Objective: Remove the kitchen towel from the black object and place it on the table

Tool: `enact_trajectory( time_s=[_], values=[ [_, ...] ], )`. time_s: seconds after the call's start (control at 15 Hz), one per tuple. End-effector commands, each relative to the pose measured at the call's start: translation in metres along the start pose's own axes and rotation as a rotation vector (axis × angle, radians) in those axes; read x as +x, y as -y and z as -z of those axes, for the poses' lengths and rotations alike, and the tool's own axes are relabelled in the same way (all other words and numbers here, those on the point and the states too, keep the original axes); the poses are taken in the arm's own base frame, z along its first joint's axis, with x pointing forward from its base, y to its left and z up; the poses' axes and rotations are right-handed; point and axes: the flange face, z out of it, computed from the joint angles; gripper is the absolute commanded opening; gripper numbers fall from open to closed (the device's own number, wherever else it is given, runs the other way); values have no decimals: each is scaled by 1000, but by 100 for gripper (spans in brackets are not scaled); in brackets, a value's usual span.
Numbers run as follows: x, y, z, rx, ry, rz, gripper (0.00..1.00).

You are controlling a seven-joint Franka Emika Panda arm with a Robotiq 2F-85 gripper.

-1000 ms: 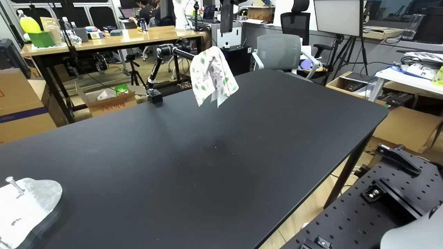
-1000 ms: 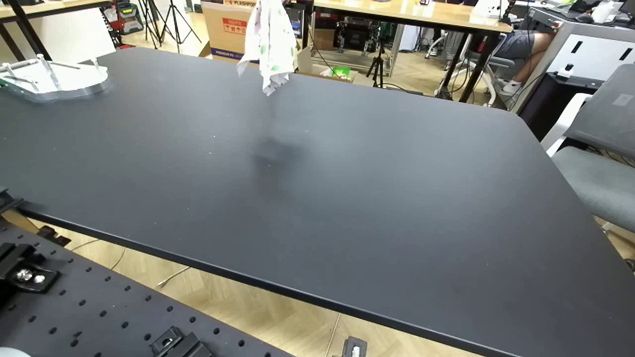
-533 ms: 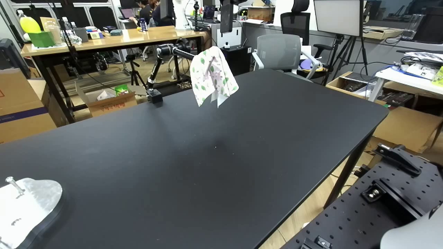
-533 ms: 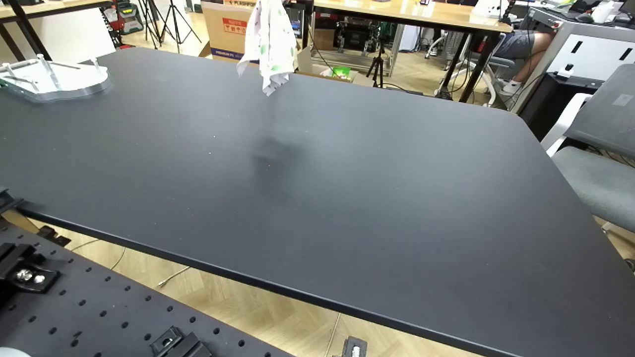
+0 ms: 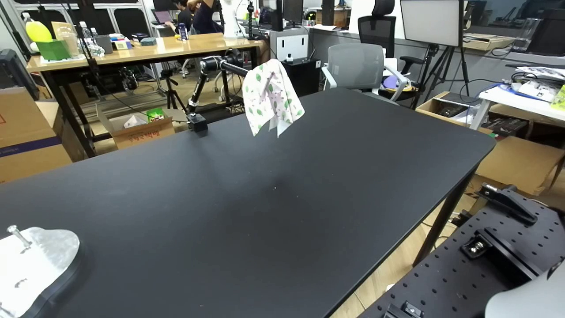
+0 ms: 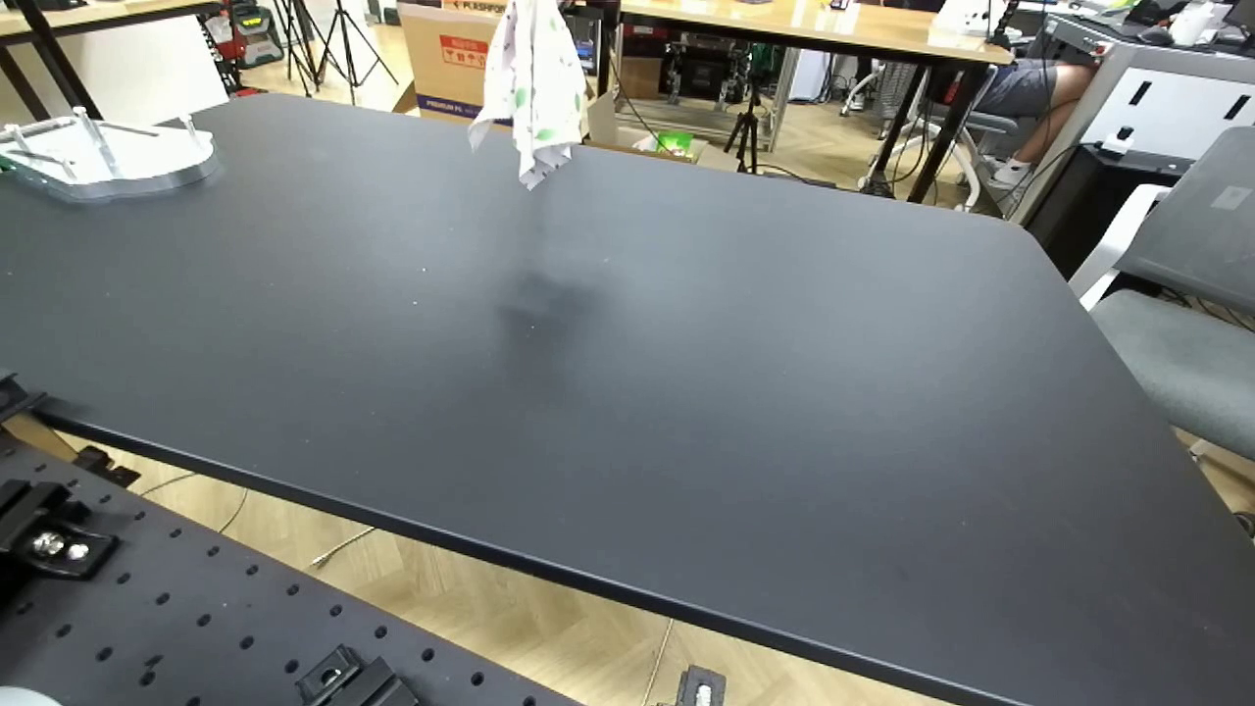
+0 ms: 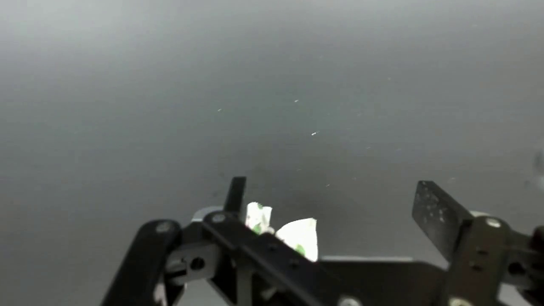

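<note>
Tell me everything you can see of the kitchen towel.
The kitchen towel is thin-looking white cloth printed with green leaves and small pinkish marks. Draped over the end of a black jointed arm, it hangs in loose folds, pointed corners downward, apparently clear of the table. In the wrist view, the open tool partly hides it and is not gripping it.

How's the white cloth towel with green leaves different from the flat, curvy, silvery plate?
The white cloth towel with green leaves hangs in folds at the end of the black jointed arm; the flat, curvy, silvery plate lies on the black tabletop.
The towel has a leaf pattern; the plate looks shiny, with pegs sticking up.
The towel ends in pointed corners; the plate has a rounded edge.
Both look pale.
</note>
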Motion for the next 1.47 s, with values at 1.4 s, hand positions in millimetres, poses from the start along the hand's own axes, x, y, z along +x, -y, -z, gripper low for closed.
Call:
enact_trajectory(
  time_s=[1.4],
  values=[
    [106,-59,-86,-209,-99,230,100]
  ],
)
